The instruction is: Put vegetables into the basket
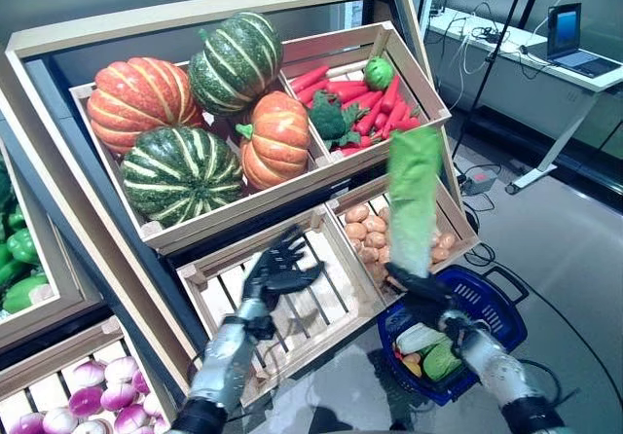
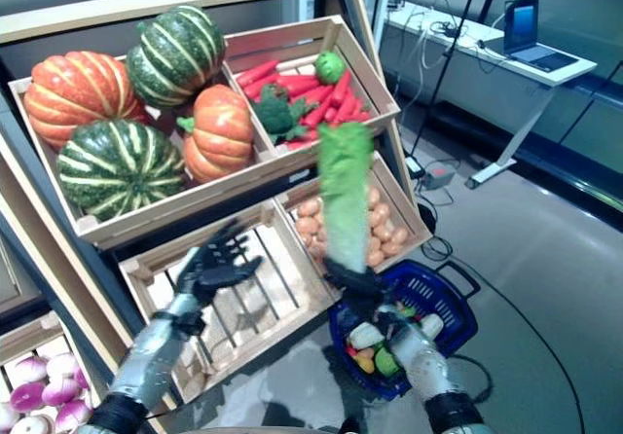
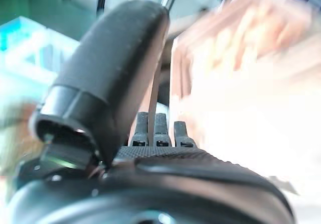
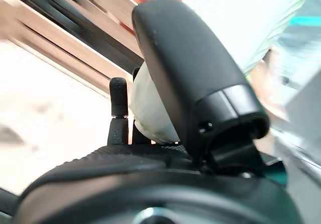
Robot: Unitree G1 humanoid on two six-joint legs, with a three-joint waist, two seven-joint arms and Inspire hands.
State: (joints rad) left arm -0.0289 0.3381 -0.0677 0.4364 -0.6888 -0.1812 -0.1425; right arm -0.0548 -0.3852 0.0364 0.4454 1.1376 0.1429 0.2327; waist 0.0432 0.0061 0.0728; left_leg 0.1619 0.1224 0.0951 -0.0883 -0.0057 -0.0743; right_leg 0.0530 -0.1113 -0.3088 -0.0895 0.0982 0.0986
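My right hand (image 1: 425, 296) is shut on the pale stalk end of a long green leafy cabbage (image 1: 414, 200) and holds it upright above the blue basket (image 1: 496, 303), in front of the stand's lower right crate. The right wrist view shows the thumb (image 4: 185, 68) pressed against the pale stalk (image 4: 150, 111). The basket stands on the floor and holds a pale vegetable (image 1: 419, 338), a green one (image 1: 441, 360) and an orange one (image 1: 413, 365). My left hand (image 1: 275, 271) is open, fingers spread, above the bare slatted crate (image 1: 234, 283); it also shows in the left wrist view (image 3: 125, 83).
The wooden vegetable stand (image 1: 58, 40) slopes up to the left and behind. A white desk (image 1: 574, 74) with a laptop stands at the far right. Grey floor (image 1: 565, 239) lies to the right of the basket.
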